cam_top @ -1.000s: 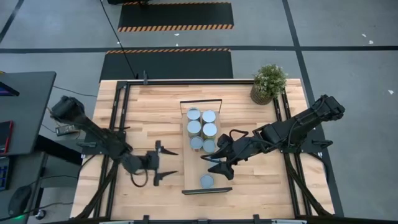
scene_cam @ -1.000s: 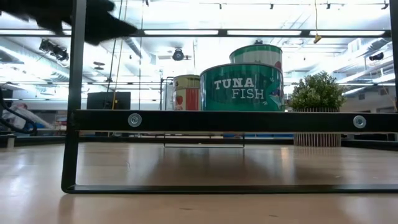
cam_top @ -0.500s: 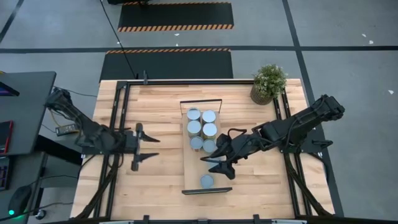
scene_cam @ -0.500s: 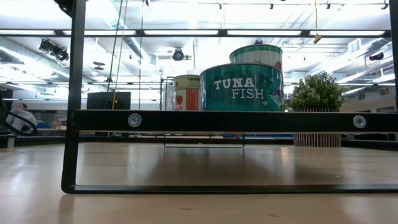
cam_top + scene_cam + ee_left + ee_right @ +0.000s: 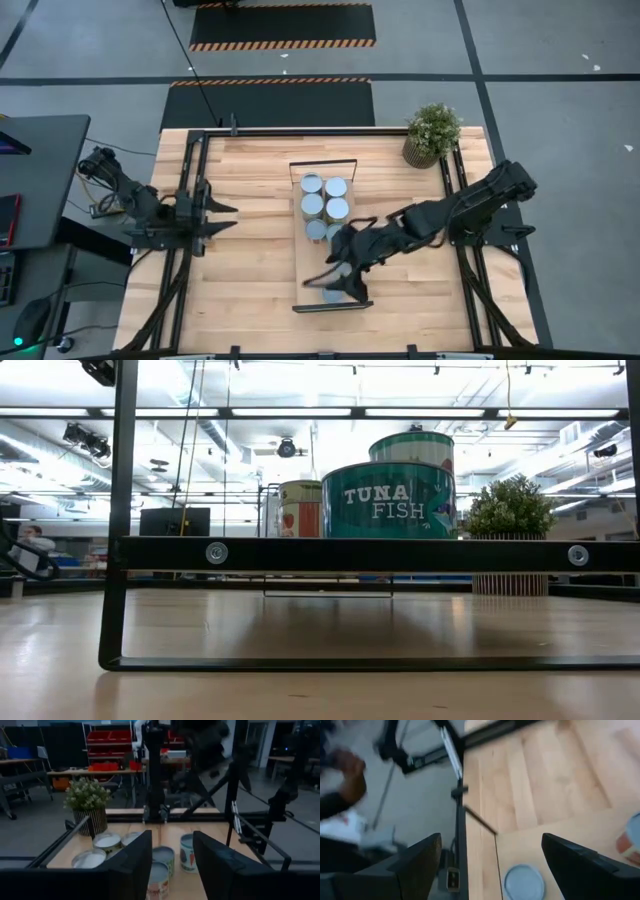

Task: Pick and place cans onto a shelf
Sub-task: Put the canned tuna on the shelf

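Right hand (image 5: 335, 283), fingers spread and empty, hovers over the lone silvery can (image 5: 524, 881) on the long light-wood shelf (image 5: 310, 290), apparently poised to grasp; left hand (image 5: 222, 215), half-closed, draws back to the left.

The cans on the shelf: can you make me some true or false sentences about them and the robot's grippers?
1. The right gripper hangs over the single can at the shelf's near end. True.
2. The right gripper is shut tight. False: its fingers are wide open.
3. The plant stands on the shelf. False: it stands on the table's far right corner, off the shelf.
4. The left gripper holds a can. False: it is by the table's left edge with nothing between its fingers.
5. Most cans sit bunched at the shelf's far end. True.
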Available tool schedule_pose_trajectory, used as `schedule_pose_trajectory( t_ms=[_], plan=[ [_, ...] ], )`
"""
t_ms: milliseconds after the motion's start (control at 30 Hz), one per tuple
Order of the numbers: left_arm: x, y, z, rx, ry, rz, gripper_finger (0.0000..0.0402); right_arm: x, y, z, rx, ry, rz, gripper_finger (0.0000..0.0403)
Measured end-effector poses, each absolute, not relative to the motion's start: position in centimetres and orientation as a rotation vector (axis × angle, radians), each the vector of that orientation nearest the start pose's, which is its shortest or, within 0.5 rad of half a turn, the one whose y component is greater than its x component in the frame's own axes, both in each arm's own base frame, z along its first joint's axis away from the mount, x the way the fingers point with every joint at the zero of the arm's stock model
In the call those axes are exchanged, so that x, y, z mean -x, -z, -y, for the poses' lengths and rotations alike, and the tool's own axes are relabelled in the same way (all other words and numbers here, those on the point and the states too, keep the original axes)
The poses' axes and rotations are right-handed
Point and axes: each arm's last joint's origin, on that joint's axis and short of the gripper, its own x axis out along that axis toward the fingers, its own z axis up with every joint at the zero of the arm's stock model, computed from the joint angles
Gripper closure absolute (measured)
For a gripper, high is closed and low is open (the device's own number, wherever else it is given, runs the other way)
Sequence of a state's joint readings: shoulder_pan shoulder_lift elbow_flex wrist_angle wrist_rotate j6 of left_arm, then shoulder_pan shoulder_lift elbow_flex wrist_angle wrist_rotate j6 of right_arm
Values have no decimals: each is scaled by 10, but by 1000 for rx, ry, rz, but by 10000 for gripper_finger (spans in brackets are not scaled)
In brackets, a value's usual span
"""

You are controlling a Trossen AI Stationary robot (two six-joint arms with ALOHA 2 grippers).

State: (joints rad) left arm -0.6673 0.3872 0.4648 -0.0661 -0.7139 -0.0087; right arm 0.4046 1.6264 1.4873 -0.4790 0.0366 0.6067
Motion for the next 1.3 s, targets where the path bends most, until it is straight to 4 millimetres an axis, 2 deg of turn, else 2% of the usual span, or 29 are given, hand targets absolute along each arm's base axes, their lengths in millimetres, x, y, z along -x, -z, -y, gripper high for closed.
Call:
schedule_pose_trajectory(
  t_ms=[200,433,600,700,900,1067,1133,1300],
  plan=[
    [-86,-282,43,16,-54,16,260,-359,-326,-152,-327,-131,-846,51],
    [-84,-261,41,29,-96,10,260,-373,-320,-156,-174,-76,-927,51],
    [-73,-265,33,41,-86,63,260,-377,-320,-144,-88,-69,-924,51],
    [-65,-267,28,52,-68,97,260,-378,-321,-146,7,-84,-890,51],
    [-61,-253,26,47,-51,102,260,-382,-320,-150,187,-184,-855,51],
    [-63,-238,28,41,-54,141,260,-393,-300,-153,341,-273,-878,51],
    [-64,-238,29,34,-51,156,260,-400,-290,-154,417,-293,-873,51],
    [-64,-242,28,11,-50,188,260,-408,-277,-152,543,-213,-884,51]
  ],
)
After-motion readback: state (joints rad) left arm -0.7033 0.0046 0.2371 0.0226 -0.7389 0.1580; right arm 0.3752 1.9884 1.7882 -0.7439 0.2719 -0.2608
